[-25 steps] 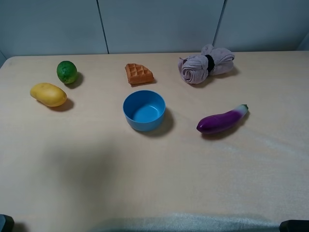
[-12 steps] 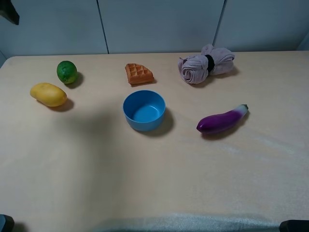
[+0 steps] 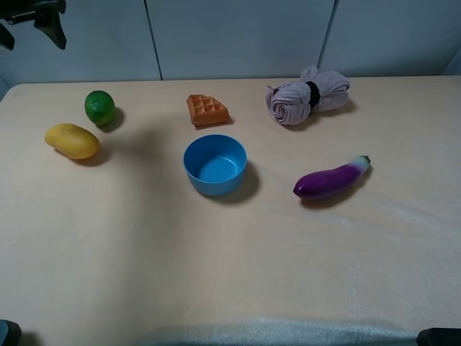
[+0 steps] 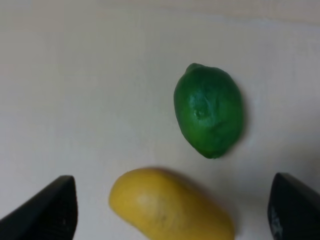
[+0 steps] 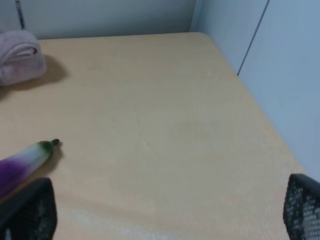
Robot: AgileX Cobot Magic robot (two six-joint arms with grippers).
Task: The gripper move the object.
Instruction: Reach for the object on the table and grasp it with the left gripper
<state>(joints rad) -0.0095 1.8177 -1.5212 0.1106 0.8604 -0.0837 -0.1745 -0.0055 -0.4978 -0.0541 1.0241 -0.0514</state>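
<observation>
The lime [image 3: 100,107] lies on the table [image 3: 216,274] near its far left corner, bare table all round it and nothing touching it. Just in front of it, a little more to the left, lies a yellow mango [image 3: 72,140]; the two are close, with a thin strip of table between them. The left gripper [image 3: 34,37] hangs high above this corner, seen against the wall, well clear of both fruits. In its wrist view the fingers [image 4: 47,212] stand wide apart at the picture's edges, holding nothing, with the lime and mango between them far below.

To the right along the far edge lie a waffle piece [image 3: 207,110] and a rolled pinkish cloth [image 3: 307,96] tied with a black band. A blue bowl [image 3: 215,164] stands upright near the middle, just in front of the waffle, and a purple eggplant [image 3: 333,179] lies to its right, apart from it.

The right gripper [image 5: 165,215] is also spread wide and empty, high over the table's right side.

The table top is pale beige, matte, with rounded corners. Behind it stands a wall [image 3: 238,36] of light grey panels split by dark seams
</observation>
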